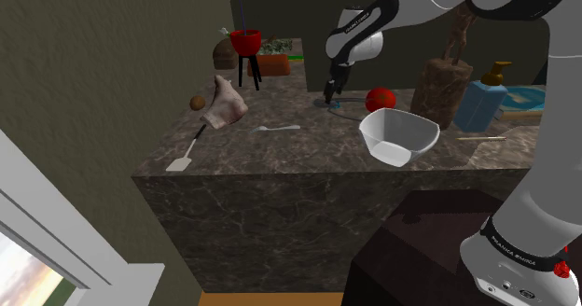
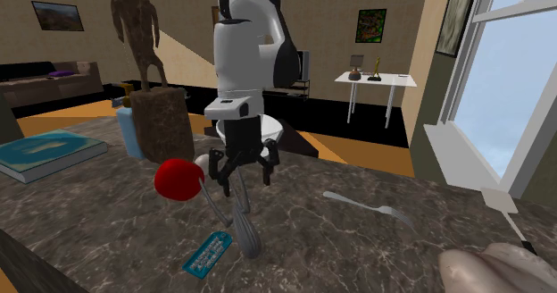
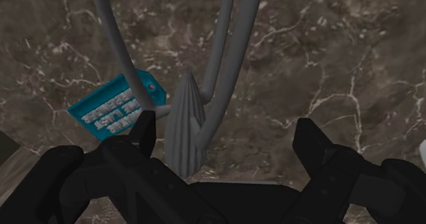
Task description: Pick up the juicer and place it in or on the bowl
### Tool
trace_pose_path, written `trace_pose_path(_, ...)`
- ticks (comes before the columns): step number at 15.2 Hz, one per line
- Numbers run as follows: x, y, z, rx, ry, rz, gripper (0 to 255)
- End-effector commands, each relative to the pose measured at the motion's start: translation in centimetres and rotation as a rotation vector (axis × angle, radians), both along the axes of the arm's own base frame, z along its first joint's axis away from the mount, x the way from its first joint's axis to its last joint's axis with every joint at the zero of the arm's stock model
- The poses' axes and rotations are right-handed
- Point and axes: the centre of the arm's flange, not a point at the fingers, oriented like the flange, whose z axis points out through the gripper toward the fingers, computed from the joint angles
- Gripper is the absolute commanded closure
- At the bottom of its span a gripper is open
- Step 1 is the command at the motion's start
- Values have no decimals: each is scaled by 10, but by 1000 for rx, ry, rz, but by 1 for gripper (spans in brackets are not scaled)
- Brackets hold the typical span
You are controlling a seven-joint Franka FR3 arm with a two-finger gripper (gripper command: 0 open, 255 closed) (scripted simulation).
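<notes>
The gripper [image 3: 225, 130] hangs low over the dark marbled tabletop [image 1: 280, 155] with its black fingers [image 3: 145, 130] spread wide and holding nothing. The grey juicer [image 3: 184, 123] lies on its side on the tabletop below. Its ribbed body sits between the fingers, nearer one of them, and its thin legs stretch away from the hand. A teal tag [image 3: 112, 110] rests just beside the body. A red round fruit [image 2: 178, 179] sits near the gripper [image 2: 236, 182]. In the shoulder view the white bowl [image 1: 399, 134] stands upright toward the tabletop's near edge, apart from the gripper [image 1: 331, 94].
</notes>
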Motion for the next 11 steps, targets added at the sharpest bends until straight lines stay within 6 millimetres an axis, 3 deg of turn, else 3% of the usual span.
trace_pose_path(1,1,0,-4,0,-1,0,0)
trace_pose_path(7,1,0,-4,0,0,0,0)
trace_pose_path(8,1,0,-4,0,0,0,255)
trace_pose_path(11,1,0,-4,0,0,0,255)
